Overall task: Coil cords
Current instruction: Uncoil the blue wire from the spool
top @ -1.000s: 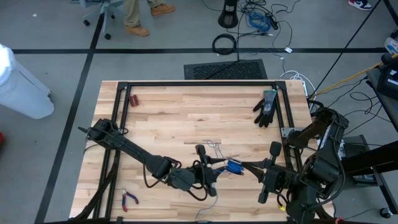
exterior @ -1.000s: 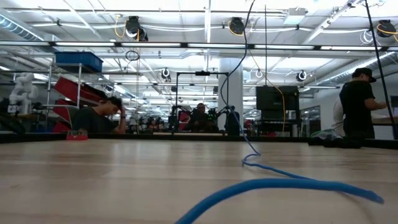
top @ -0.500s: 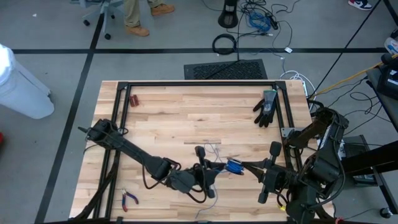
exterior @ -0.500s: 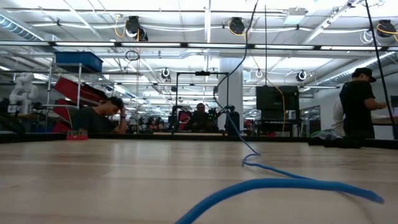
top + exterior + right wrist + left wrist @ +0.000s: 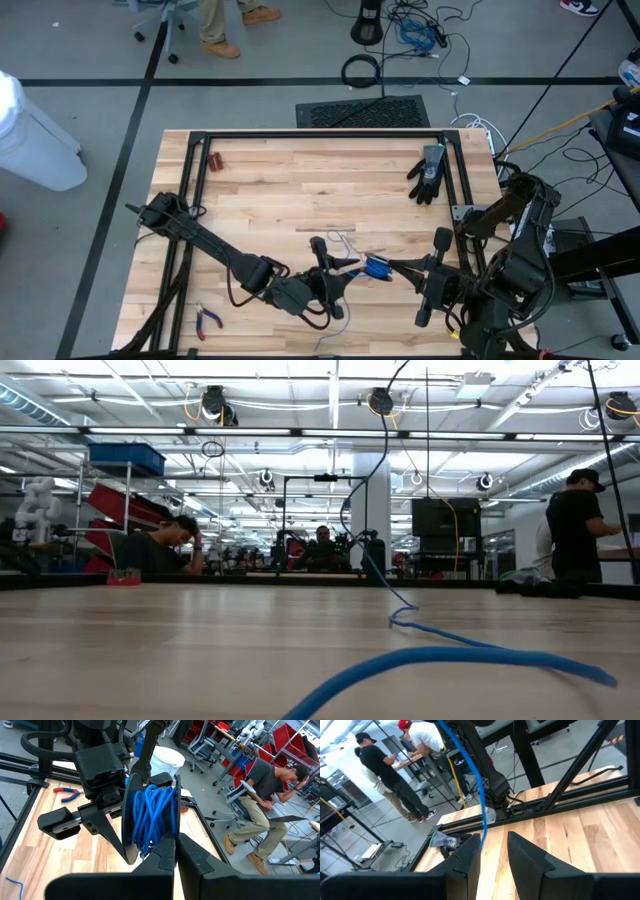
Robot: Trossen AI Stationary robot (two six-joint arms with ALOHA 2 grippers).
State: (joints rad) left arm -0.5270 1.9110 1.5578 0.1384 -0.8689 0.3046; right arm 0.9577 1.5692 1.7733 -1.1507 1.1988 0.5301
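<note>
The thin blue cord is partly wound into a small bright blue bundle point(image 5: 375, 266), which my right gripper point(image 5: 388, 266) holds high above the table's near middle. The bundle shows close up in the right wrist view point(image 5: 152, 815). A loose strand point(image 5: 341, 240) lies on the wood, and its end point(image 5: 340, 308) trails toward the near edge. My left gripper point(image 5: 335, 255) is open beside the bundle. A strand point(image 5: 479, 795) runs up from between its fingers; I cannot tell whether it touches them. In the low view the strand point(image 5: 352, 530) rises off the table. My right gripper pinches the dark rim of the bundle's spool between its two fingers. The fingers come level from the table's right side. The bundle stands upright above the fingers, clear of the wood.
A black glove point(image 5: 427, 175) lies at the far right. Small red-handled pliers point(image 5: 208, 320) lie at the near left, and a small red object point(image 5: 215, 160) at the far left. A black frame point(image 5: 300, 135) runs along the table's edges. People are in the room behind.
In the low view, the strand rising off the table has gone from nearly straight to bowed sideways. The cord on the table in front has stayed put. Neither gripper has clearly moved.
</note>
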